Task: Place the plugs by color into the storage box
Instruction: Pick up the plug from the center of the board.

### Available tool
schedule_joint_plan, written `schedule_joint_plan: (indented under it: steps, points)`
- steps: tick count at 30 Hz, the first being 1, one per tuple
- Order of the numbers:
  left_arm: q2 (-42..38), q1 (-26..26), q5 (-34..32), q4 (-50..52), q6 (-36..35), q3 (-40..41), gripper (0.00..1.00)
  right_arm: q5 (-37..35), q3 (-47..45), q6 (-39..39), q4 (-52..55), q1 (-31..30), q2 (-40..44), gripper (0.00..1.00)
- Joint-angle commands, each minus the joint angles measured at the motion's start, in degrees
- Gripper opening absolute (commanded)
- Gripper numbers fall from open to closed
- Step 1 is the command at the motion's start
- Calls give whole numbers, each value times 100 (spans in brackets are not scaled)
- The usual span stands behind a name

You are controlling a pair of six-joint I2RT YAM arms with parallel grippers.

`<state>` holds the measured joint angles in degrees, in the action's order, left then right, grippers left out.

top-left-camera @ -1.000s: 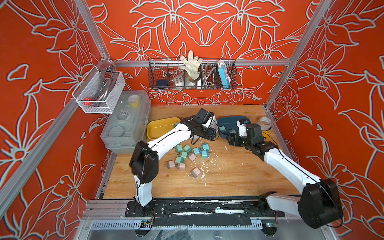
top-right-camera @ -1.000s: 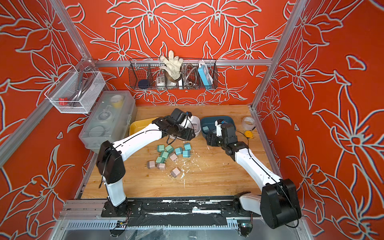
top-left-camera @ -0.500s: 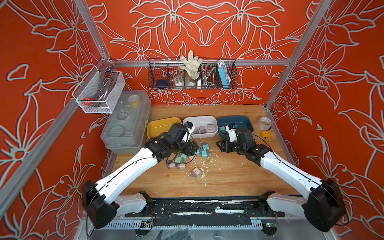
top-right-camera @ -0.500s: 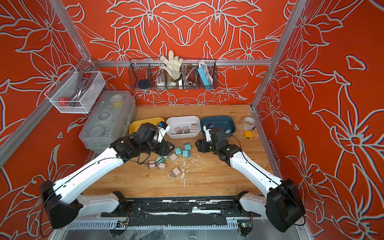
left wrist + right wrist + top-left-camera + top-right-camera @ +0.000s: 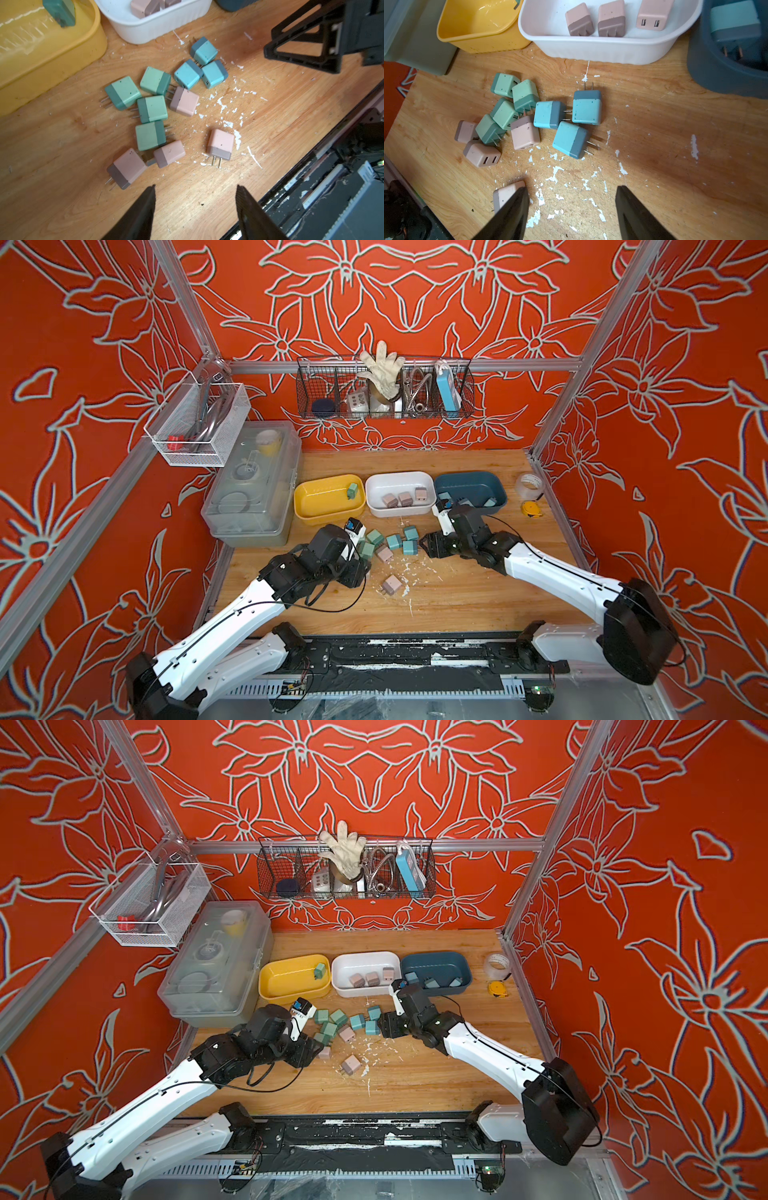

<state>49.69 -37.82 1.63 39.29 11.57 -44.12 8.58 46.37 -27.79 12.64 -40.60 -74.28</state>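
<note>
- The plugs (image 5: 152, 108) are small matte plastic cubes with rounded corners and a darker band at the prong end.
- Most lie heaped on the scratched wooden table (image 5: 457, 597), with their prongs pointing many ways.
- One pink plug (image 5: 220, 144) lies apart and flat, prongs toward the front edge.
- Others sit in the yellow tray (image 5: 320, 514), the white tray (image 5: 399, 512) and the dark blue tray (image 5: 469, 477).
- The left gripper (image 5: 196, 199) and the right gripper (image 5: 571, 195) are both parted and empty.

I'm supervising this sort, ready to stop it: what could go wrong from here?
The left gripper and right gripper, both open, hover by one pile; they could collide. The blue plugs touch each other, so grabbing one may drag another. A lone pink plug lies close by the right gripper; it might get knocked.
</note>
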Motion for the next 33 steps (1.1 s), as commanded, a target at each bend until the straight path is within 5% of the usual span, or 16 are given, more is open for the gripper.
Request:
schedule_joint_plan:
  steps: [1, 33]
  points:
    - [-79, 21, -154, 61, -52, 52, 62, -225, -105, 20, -453, -162, -31, 70]
    - [-342, 358, -988, 9, -136, 88, 61, -444, 646, 1476, 35, -1176, -1791, 75]
